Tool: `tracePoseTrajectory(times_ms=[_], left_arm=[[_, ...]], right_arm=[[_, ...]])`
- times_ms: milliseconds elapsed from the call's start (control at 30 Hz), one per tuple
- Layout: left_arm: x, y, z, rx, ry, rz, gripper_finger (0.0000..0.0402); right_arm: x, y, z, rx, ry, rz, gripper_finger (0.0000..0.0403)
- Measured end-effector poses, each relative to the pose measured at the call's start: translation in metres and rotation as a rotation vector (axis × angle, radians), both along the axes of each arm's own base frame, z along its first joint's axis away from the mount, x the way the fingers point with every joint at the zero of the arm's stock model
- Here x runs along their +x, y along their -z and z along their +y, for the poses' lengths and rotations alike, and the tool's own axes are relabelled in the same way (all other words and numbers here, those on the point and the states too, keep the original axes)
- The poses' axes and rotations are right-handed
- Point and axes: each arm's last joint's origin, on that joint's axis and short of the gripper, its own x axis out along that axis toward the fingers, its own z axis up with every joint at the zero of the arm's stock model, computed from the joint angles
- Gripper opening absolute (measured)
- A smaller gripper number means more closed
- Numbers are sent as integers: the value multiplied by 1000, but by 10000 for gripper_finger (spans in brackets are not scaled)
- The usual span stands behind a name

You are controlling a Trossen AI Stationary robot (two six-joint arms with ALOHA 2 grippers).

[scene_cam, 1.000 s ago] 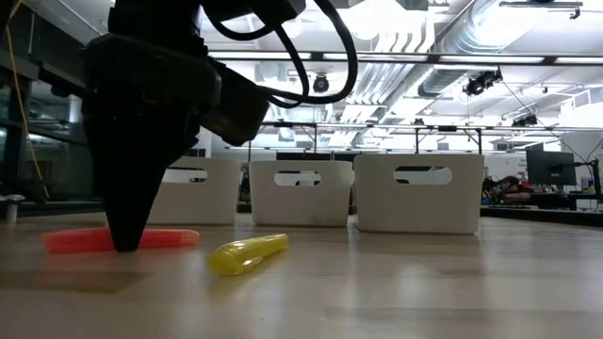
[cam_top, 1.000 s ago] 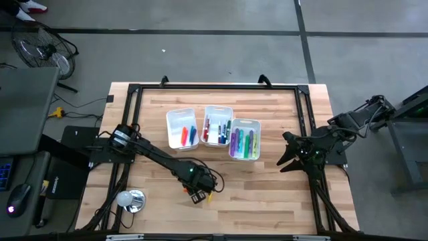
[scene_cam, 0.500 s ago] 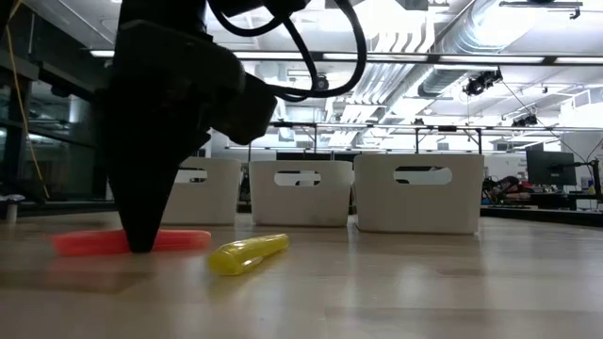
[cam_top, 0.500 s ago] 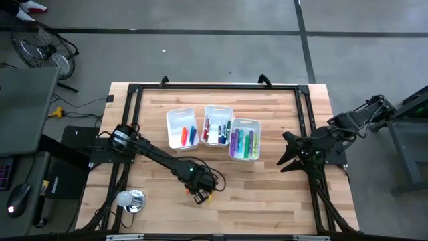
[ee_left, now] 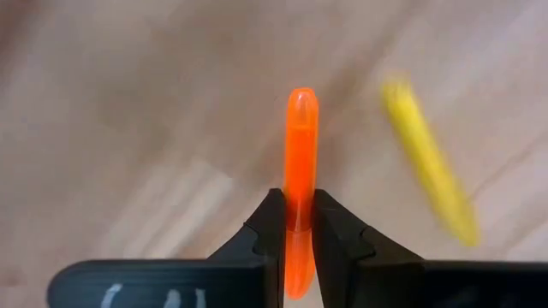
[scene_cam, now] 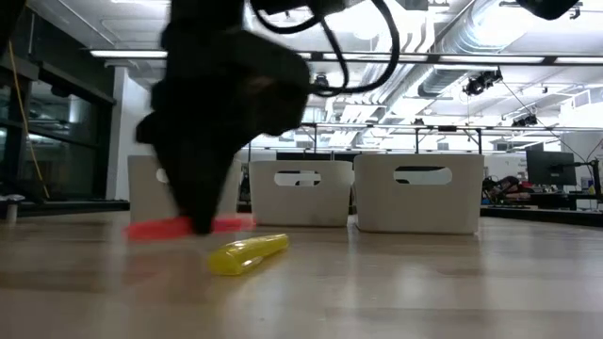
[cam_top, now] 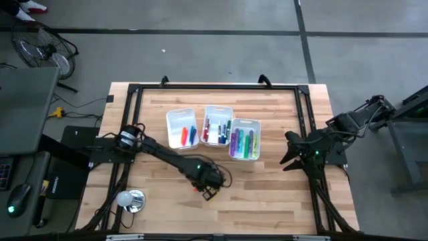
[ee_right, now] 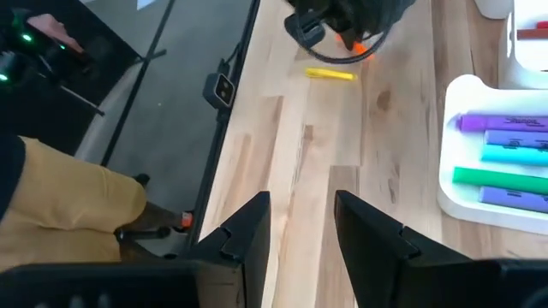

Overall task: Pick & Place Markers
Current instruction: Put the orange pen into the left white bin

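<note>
left fingers (ee_left: 300,224) clenched on the orange marker (ee_left: 300,141), crosswise to its long axis, low over the desk (cam_top: 267,194). yellow marker (scene_cam: 247,254) lies just beside. right fingers (ee_right: 301,224) parted, idle, well apart.

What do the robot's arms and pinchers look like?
Both arms are black and jointed, with looping black cables. The left gripper has two dark wedge-shaped fingers tapering to points. The right gripper has matching dark fingers.

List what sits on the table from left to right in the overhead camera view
Silver round object, left bin, left gripper pinching the orange marker, middle bin, right bin, right gripper.
</note>
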Motion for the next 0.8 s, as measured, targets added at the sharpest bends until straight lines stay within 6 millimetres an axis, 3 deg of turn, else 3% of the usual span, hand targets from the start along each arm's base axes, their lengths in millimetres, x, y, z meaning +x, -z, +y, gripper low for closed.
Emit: tracePoseTrajectory(times_ms=[267,400,667,800], left_arm=[[7,-31,23,18,-60,16,28],[2,-60,43,74,-101,9,28],[-35,-118,88,236,-261,-6,28],[-49,-133,115,270,-380,28,28]], right_arm=[[0,1,-1,-35,0,-4,121],[-1,1,-1,-51,-12,-6,121],[-2,3,-3,-93,14,0,121],[-2,3,-3,-109,14,-6,121]])
